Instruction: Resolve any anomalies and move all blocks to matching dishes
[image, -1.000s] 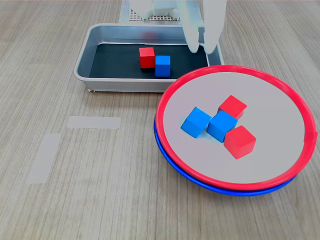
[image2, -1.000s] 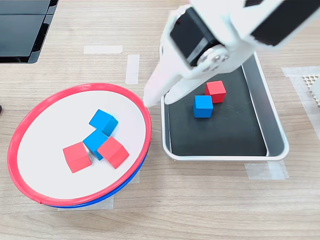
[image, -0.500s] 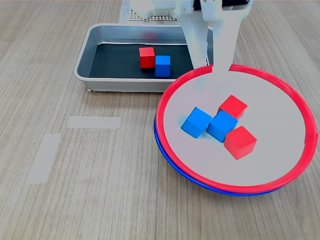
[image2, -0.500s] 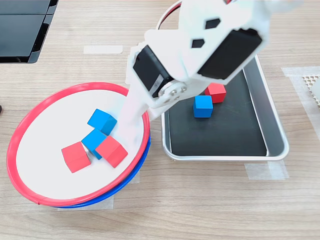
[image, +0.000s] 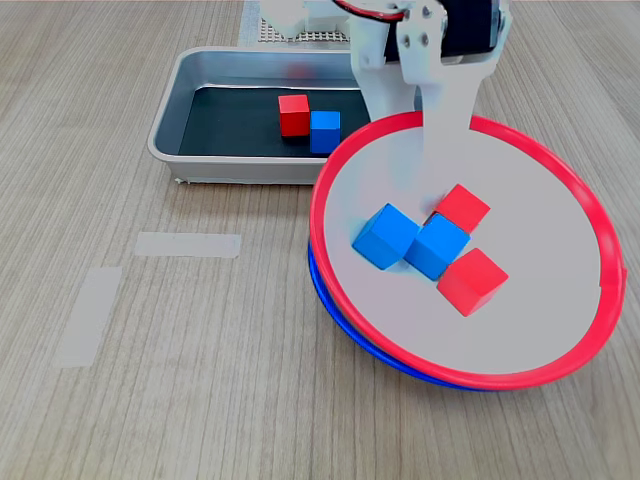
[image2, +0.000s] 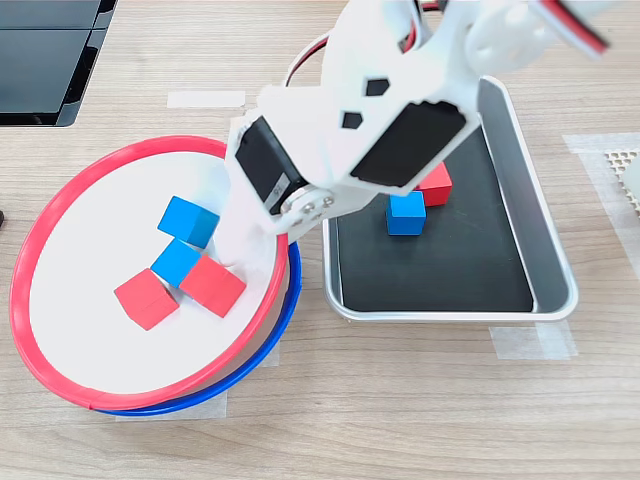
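Note:
The red-rimmed dish (image: 322, 190) (image2: 30, 250) lies stacked on the blue-rimmed dish (image: 345, 318) (image2: 287, 305), tilted, its edge by the tray raised. My gripper (image: 412, 125) (image2: 262, 250) is shut on that raised rim, one finger (image: 440, 140) inside the dish and the other outside it. In the red dish lie two blue blocks (image: 386, 236) (image: 437, 245) (image2: 188, 221) (image2: 177, 262) and two red blocks (image: 464, 208) (image: 472, 281) (image2: 146, 299) (image2: 212, 286). One red block (image: 294, 113) (image2: 436, 185) and one blue block (image: 325, 131) (image2: 406, 213) sit side by side in the grey tray.
The grey metal tray (image: 165, 135) (image2: 545, 250) stands right beside the stacked dishes. Tape strips (image: 188, 244) (image: 88, 315) (image2: 205, 98) lie on the wooden table. A black object (image2: 45, 60) sits at the second exterior view's top left. My arm covers part of the tray.
My gripper came down from above the tray and closed on the red dish's rim. That edge rose, the dish tilted and shifted off the blue dish, and the blocks slid slightly.

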